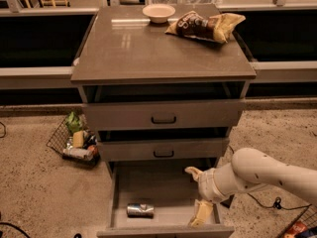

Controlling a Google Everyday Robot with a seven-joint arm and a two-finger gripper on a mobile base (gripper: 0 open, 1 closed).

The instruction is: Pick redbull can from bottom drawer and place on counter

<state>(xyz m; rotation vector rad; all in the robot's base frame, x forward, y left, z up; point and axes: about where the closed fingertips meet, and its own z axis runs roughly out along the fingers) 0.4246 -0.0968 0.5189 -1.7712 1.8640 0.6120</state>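
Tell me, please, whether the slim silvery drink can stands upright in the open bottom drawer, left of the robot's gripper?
Not quite: the camera view shows the slim silvery drink can lying on its side in the grey bottom drawer, left of the gripper, jaws open.

We see the glossy grey-brown tabletop [148, 53] carrying a pale bowl [158, 12] at its back edge and a crinkled chip bag [205, 26] near the back right corner, the two apart. Our gripper [194, 195] hangs below, jaws spread, over the right side of the bottom drawer [153, 187].
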